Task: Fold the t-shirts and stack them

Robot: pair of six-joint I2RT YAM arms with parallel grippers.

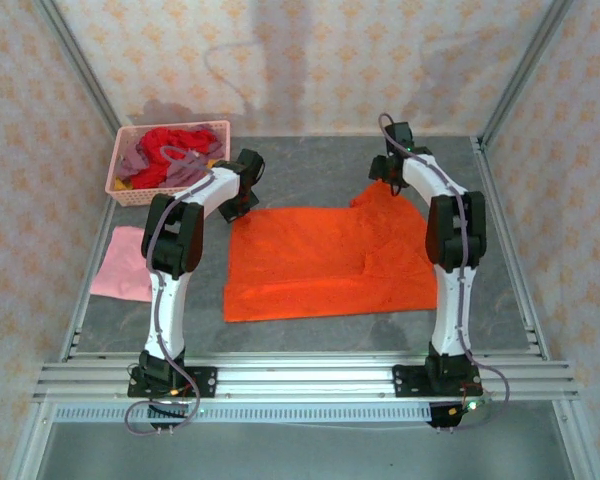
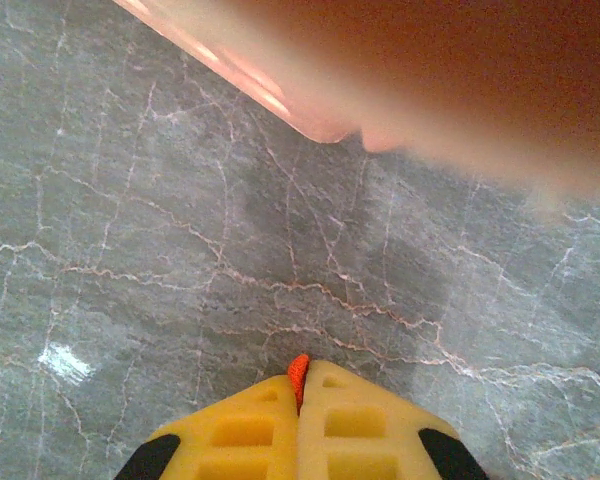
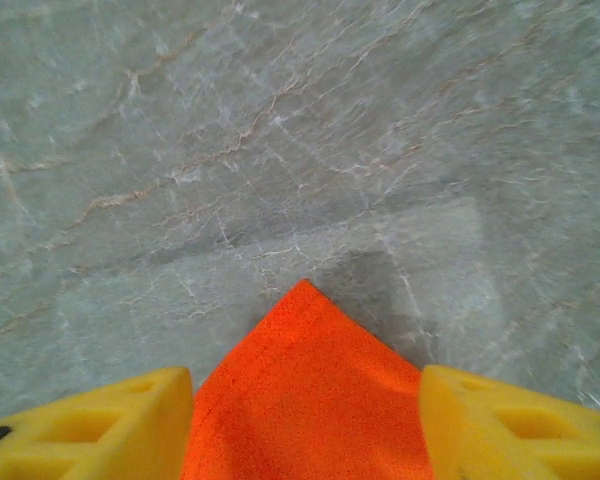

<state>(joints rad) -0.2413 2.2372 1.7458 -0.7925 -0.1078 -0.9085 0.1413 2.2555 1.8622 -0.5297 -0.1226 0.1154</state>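
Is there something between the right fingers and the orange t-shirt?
Nothing visible stands between them. A corner of the orange t-shirt lies directly in the gap of the open right fingers, with the table beyond it.

I see bare table (image 1: 320,160) free behind the orange t-shirt (image 1: 320,265); the basket (image 1: 130,192) blocks the far left corner, the pink t-shirt (image 1: 122,262) the left edge.

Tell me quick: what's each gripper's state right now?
Left gripper: closed, pinching the orange t-shirt.
Right gripper: open, straddling a corner of it.
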